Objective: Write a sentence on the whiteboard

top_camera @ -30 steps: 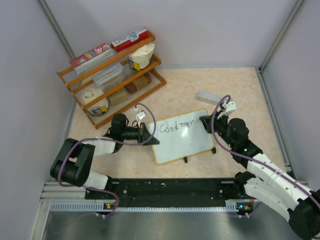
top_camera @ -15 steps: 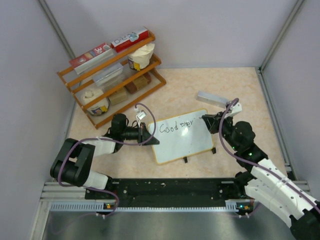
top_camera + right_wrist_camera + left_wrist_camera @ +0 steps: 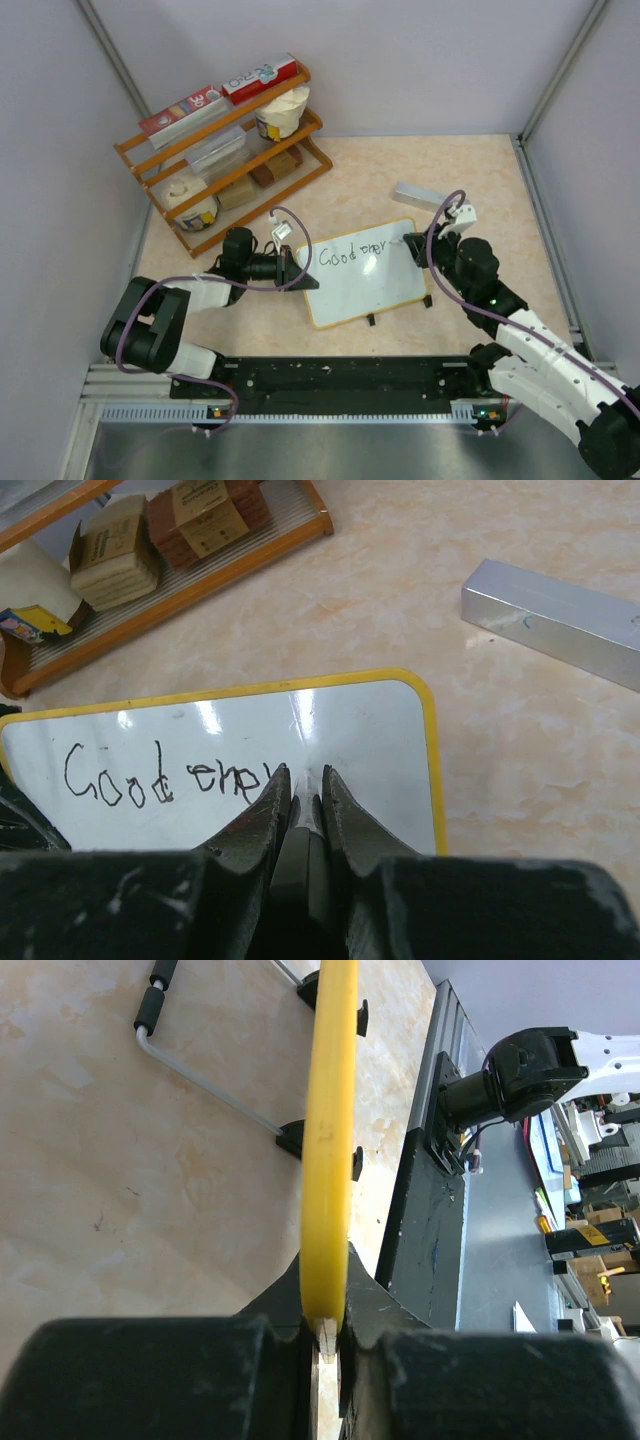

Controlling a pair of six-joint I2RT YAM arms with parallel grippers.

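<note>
Right tool (image 3: 408, 240) marker (image 3: 300, 852) back at whiteboard (image 3: 372, 292) sentence (image 3: 352, 254) end

All views share the whiteboard (image 3: 370, 287): top looks down from afar, left wrist close along its edge, right wrist close over its face.

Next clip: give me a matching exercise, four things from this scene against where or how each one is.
Things:
1 left tool
2 right tool
3 grey block
4 rack

States:
A at the far left of the table
B shut on a marker over the whiteboard
C lying beyond the whiteboard's far right corner
D shut on the whiteboard's left edge

Pairs: 1-D; 2-B; 3-C; 4-A
</note>
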